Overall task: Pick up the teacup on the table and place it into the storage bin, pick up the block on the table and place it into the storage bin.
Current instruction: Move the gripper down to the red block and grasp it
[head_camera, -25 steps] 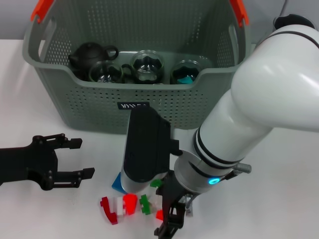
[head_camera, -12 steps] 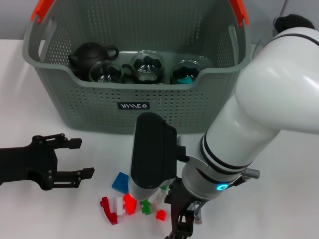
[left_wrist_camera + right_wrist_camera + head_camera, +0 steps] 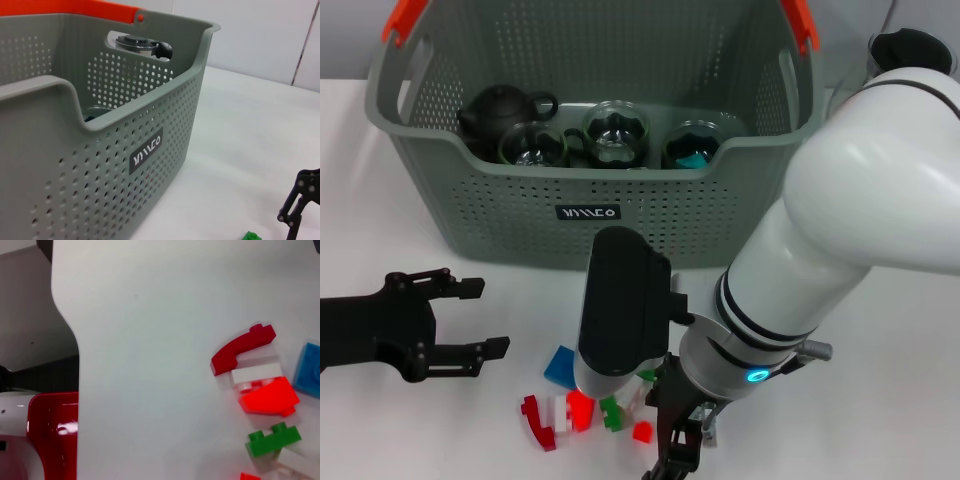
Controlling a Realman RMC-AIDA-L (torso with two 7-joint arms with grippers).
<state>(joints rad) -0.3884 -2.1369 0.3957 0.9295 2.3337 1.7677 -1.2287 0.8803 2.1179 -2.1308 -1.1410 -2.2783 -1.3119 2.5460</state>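
The grey-green storage bin stands at the back, its black label facing me. Three glass teacups and a dark teapot sit inside it; no teacup shows on the table. Loose blocks lie in front of the bin: a blue block, a dark red curved one, a white and red pair, a green one and a small red one. My right gripper hangs low just right of the blocks. My left gripper rests open and empty at the left.
My bulky white right arm covers the table's right side, and its dark wrist housing overhangs the blocks. The table edge runs close by, with a red object below it. A steel-lidded vessel shows through the bin's handle cutout.
My right wrist has shifted only slightly. The left arm and the blocks have stayed put.
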